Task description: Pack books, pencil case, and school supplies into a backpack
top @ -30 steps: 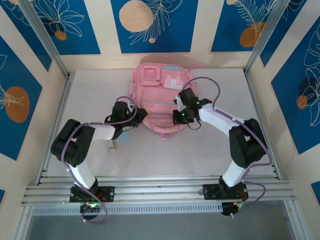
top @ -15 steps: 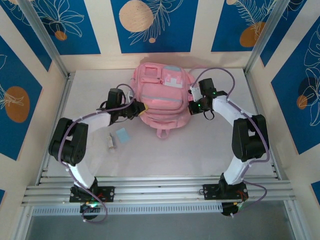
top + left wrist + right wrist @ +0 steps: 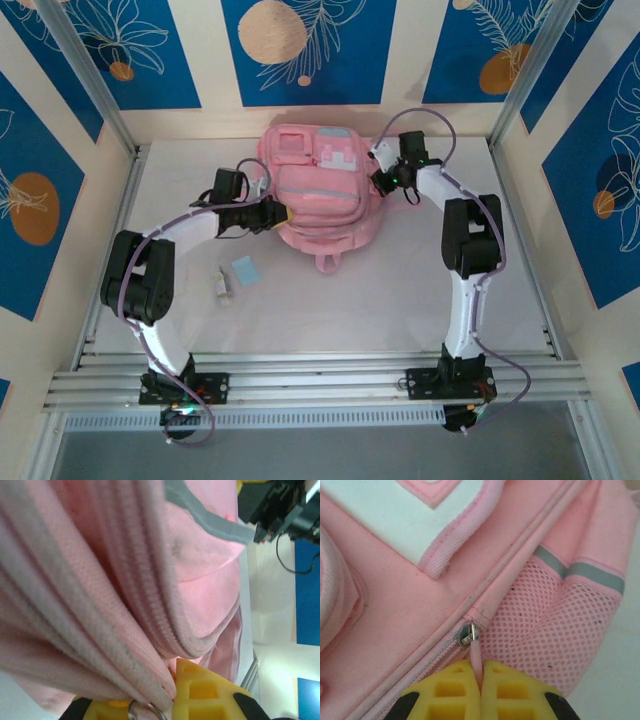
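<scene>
Currently the right gripper (image 3: 481, 672) clamps the zipper pull (image 3: 476, 652); the left gripper (image 3: 167, 700) pinches the backpack (image 3: 325, 200) edge. A skewed tug may slip the pull free.

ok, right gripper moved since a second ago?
Yes: the right gripper went toward the back wall, from the backpack's lower front to its upper right side.

The big pink backpack (image 3: 322, 195) with grey trim lies flat in the far middle, front pockets facing up. Nearer and to its left lie a small light-blue square (image 3: 245, 270) and a tiny white piece (image 3: 223, 285), just beside each other.
</scene>
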